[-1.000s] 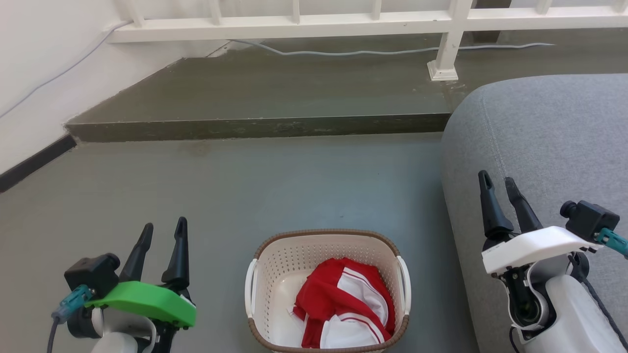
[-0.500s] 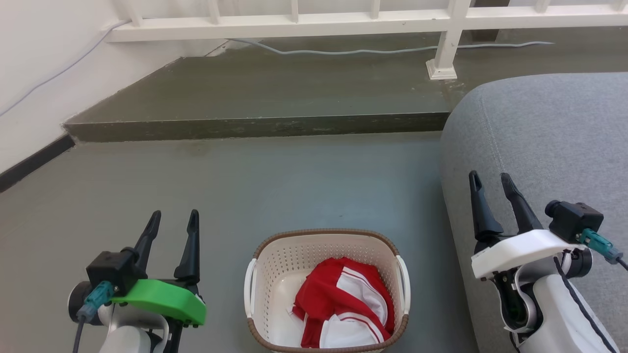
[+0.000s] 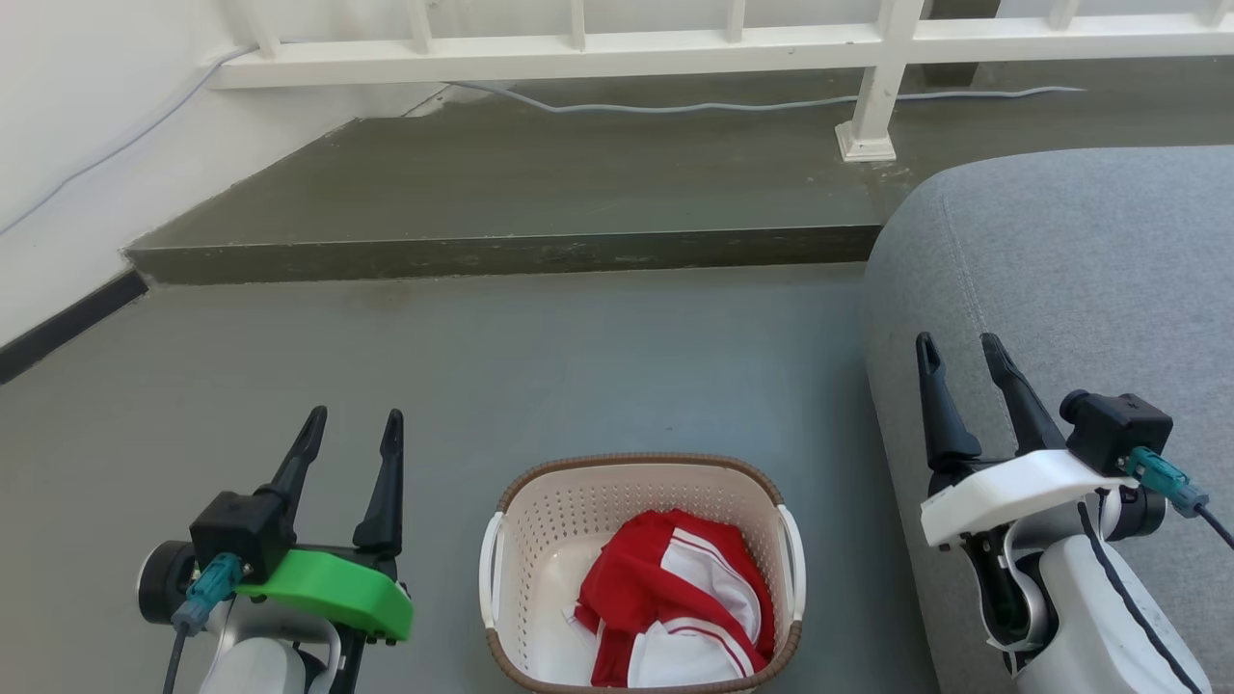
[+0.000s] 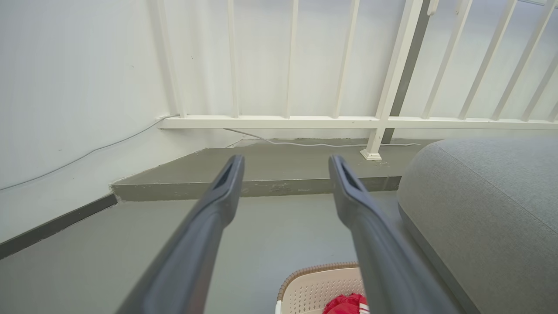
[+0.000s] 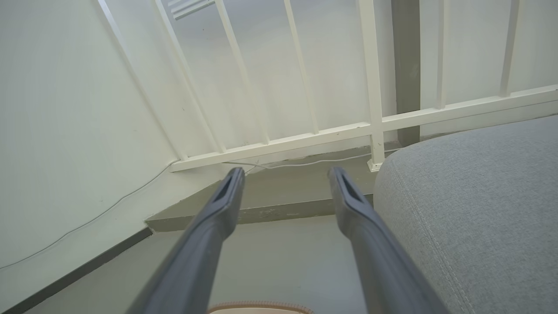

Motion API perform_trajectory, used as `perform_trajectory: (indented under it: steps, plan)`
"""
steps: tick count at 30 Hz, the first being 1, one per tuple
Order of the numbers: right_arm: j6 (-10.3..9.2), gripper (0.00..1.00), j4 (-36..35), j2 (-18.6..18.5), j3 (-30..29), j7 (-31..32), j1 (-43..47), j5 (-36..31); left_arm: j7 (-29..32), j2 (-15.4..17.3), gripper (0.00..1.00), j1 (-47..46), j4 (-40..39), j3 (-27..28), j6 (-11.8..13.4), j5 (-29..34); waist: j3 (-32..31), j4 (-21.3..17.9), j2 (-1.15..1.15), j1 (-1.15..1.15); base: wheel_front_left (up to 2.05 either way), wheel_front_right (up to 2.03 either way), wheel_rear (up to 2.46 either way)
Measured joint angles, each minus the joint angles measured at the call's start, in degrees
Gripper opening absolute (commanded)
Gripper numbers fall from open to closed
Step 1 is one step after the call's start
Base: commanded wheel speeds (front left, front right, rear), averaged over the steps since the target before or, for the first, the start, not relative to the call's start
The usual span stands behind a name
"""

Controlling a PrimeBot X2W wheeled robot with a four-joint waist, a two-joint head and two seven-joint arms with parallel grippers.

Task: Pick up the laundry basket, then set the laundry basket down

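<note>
The cream-white perforated plastic laundry basket with a brown woven-look rim (image 3: 636, 461) sits on the grey floor at the lower centre of the head view, its near end cut off by the bottom edge. It stands upright with its mouth facing up, and a crumpled red and white garment (image 3: 675, 588) lies inside toward its right. Its two white side handles (image 3: 493, 569) face the left and right of the frame, so the handle-to-handle axis runs across the picture. With the near end cropped, I cannot tell whether that is the long axis.

The left gripper (image 3: 354, 416) at lower left and the right gripper (image 3: 957, 340) at right both have their fingers spread and hold nothing. Each is well apart from the basket and points toward the top of the frame.

The lift looks not yet begun. The likeliest trouble is an uneven catch: if one gripper seats on its handle before or higher than the other, the basket would tip and the garment could slide out. The right arm hangs in front of the grey fabric sofa (image 3: 1080, 270), so an inward swing may drag on the upholstery. The thin handles could also slip from a shallow pinch.
</note>
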Motion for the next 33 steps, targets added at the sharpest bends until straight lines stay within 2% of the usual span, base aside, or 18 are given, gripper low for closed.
perform_trajectory:
  steps: [15, 23, 33]
  plan:
    - [0.27, 1.00, 1.11, 0.44, -0.46, 0.00, 0.01, -0.58, 0.00, -0.73, 1.00, 0.00, -0.44, 0.60, -0.57, 0.01, 1.88, -0.40, 0.00, 0.00, 0.00, 0.00, 0.00]
    - [0.24, 1.00, 3.03, 0.88, -0.45, -0.01, -0.10, -1.02, 0.00, -1.21, 1.00, -0.74, -0.71, 0.68, -1.08, 0.00, 5.61, -0.90, 0.00, 0.00, 0.00, 0.00, 0.00]
    - [-0.78, 1.00, 8.03, 1.47, -0.57, -0.08, -3.03, -1.02, -0.01, -1.34, 1.00, -5.34, 2.08, 0.19, -1.62, -0.09, 12.26, -1.31, 0.00, 0.00, 0.00, 0.00, 0.00]
